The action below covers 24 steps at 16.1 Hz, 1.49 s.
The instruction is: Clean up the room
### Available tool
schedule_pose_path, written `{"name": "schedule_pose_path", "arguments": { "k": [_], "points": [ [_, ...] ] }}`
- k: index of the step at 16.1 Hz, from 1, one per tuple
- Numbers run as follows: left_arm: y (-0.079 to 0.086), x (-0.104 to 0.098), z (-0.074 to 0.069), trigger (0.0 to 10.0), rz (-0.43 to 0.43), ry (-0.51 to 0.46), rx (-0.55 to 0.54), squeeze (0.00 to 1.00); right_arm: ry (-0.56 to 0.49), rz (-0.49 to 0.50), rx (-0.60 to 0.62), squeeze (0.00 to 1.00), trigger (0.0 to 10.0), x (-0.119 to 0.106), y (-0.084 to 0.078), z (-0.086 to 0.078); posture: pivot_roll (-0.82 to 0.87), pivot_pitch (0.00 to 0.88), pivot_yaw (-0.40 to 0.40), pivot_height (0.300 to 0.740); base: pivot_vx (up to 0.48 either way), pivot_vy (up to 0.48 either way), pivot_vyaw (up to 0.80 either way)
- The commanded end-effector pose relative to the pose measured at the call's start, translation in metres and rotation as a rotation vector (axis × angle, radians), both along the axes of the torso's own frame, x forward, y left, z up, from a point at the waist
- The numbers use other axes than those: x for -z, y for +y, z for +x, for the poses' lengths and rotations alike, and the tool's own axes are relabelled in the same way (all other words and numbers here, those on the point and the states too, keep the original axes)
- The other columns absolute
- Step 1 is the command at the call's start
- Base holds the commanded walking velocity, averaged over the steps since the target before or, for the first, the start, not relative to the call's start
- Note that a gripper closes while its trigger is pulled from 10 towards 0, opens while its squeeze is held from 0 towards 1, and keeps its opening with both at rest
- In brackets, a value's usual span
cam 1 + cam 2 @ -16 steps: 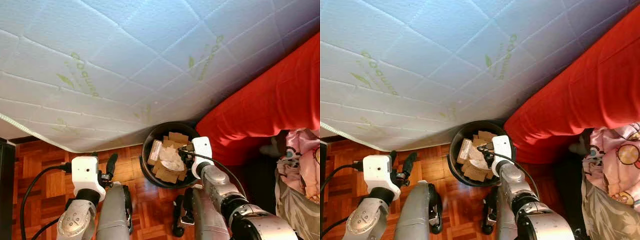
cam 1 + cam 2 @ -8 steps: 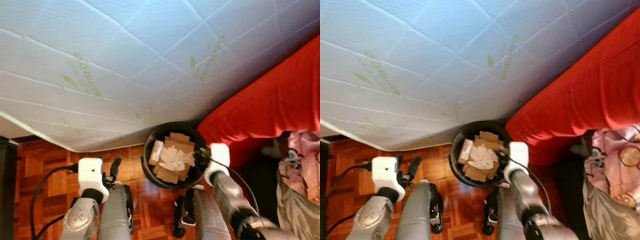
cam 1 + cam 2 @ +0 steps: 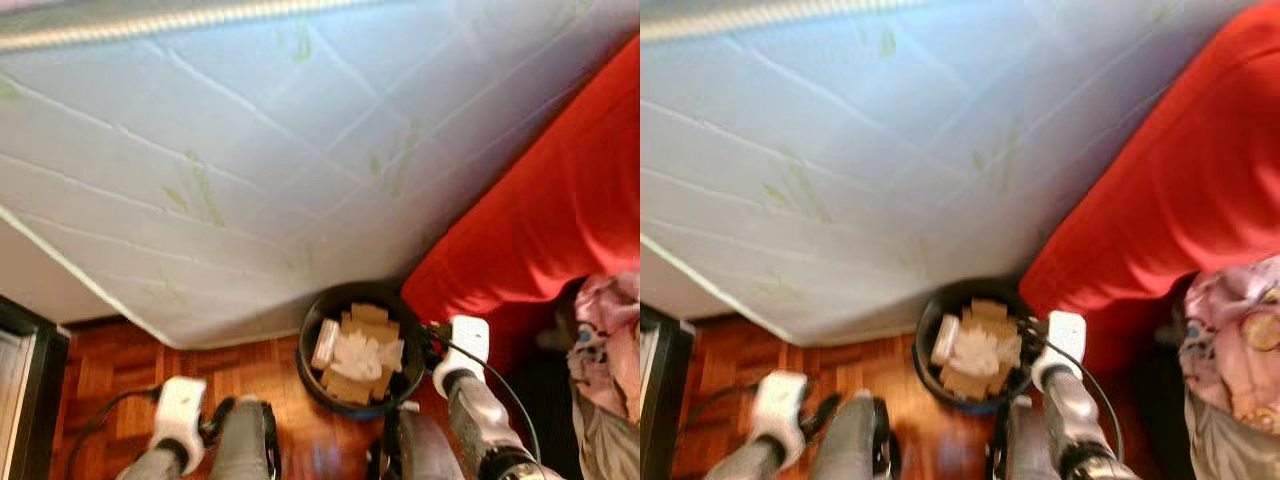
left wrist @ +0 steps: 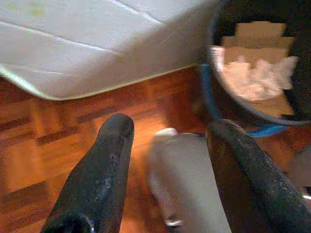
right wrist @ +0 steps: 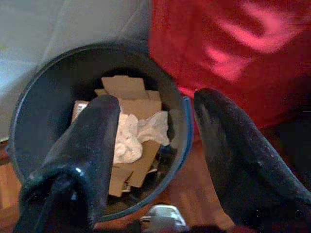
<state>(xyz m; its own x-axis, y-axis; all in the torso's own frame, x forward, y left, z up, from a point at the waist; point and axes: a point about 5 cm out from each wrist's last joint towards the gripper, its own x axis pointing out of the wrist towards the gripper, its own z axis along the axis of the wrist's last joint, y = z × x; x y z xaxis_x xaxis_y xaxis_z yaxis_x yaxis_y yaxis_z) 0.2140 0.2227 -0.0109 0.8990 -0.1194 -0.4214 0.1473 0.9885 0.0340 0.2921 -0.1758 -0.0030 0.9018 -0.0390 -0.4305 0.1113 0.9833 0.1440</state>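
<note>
Black waste bin point(image 3: 362, 355) stands on the parquet floor point(image 3: 120, 350) against the white mattress point(image 3: 250, 150) and red bedcover point(image 3: 560, 210), holding cardboard pieces point(image 5: 127, 97) and crumpled tissue point(image 5: 133, 136). Right gripper point(image 5: 158, 141) hovers at its rim, fingers apart, empty; left gripper point(image 4: 167, 145) low over the floor, fingers likewise spread

One dark round bin point(image 3: 361, 352) is counted on the wooden floor point(image 3: 120, 360), at the corner of one white mattress point(image 3: 250, 160). One crumpled white paper point(image 5: 129, 136) and several cardboard pieces point(image 5: 124, 87), too overlapped for an exact count, are seen inside. One red cover point(image 3: 550, 210) is counted.
</note>
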Motion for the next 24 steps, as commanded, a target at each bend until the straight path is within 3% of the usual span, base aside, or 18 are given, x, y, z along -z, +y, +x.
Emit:
{"name": "schedule_pose_path", "arguments": {
  "k": [1,2,3,4,5,7,12,13,15,17,19,20,24],
  "points": [
    [0.009,0.004,-0.007,10.0,0.033,0.011,-0.041,0.00,0.012,-0.004,0.015,0.00,10.0,0.005,-0.004,-0.006,0.11,0.131,-0.012,0.642,0.000,0.000,0.00],
    [0.021,-0.012,0.007,10.0,0.037,-0.108,-0.152,0.00,-0.025,-0.016,0.024,0.00,10.0,0.000,-0.011,-0.004,0.11,0.126,-0.031,0.642,0.000,0.000,0.00],
    [0.023,-0.024,0.017,10.0,0.028,-0.177,-0.191,0.00,-0.049,-0.022,0.025,0.00,10.0,-0.003,-0.013,-0.003,0.11,0.123,-0.041,0.642,0.000,0.000,0.00],
    [0.023,-0.036,0.027,10.0,0.011,-0.250,-0.217,0.00,-0.074,-0.023,0.030,0.00,10.0,-0.006,-0.015,-0.002,0.11,0.119,-0.052,0.642,0.000,0.000,0.00],
    [0.011,-0.054,0.046,10.0,-0.022,-0.342,-0.210,0.00,-0.103,-0.009,0.022,0.00,10.0,-0.007,-0.015,-0.002,0.11,0.118,-0.060,0.642,0.000,0.000,0.00],
    [0.007,-0.041,0.049,10.0,-0.066,-0.292,-0.256,0.00,-0.056,0.010,0.017,0.00,10.0,0.003,-0.010,-0.011,0.10,0.113,-0.058,0.662,0.000,0.000,0.00],
    [0.015,0.017,0.012,10.0,-0.099,0.032,-0.301,0.00,0.122,0.013,0.011,0.00,10.0,0.033,-0.007,-0.039,0.10,0.090,-0.047,0.717,0.000,0.000,0.00],
    [0.009,0.038,-0.008,10.0,-0.080,0.182,-0.252,0.00,0.190,-0.006,0.004,0.00,10.0,0.043,-0.009,-0.052,0.10,0.081,-0.046,0.732,0.000,0.000,0.00],
    [0.007,0.050,-0.022,10.0,-0.060,0.272,-0.245,0.00,0.231,-0.009,0.011,0.00,10.0,0.050,-0.011,-0.061,0.10,0.075,-0.043,0.740,0.000,0.000,0.00],
    [0.005,0.064,-0.042,10.0,-0.045,0.371,-0.259,0.00,0.342,-0.013,0.017,0.00,10.0,0.065,-0.016,-0.085,0.09,0.071,-0.044,0.740,0.000,0.000,0.00],
    [-0.003,0.074,-0.057,10.0,-0.021,0.450,-0.213,0.00,0.469,-0.029,-0.043,0.00,10.0,0.081,-0.012,-0.111,0.08,0.063,-0.050,0.740,0.000,0.000,0.00],
    [-0.004,0.076,-0.060,10.0,-0.018,0.462,-0.210,0.00,0.483,-0.021,-0.038,0.00,10.0,0.083,-0.010,-0.116,0.08,0.063,-0.050,0.740,0.000,0.000,0.00],
    [-0.005,0.079,-0.068,10.0,0.010,0.484,-0.189,0.00,0.462,0.024,-0.065,0.00,10.0,0.084,0.002,-0.116,0.08,0.048,-0.041,0.740,0.000,0.000,0.00]
  ]
}}
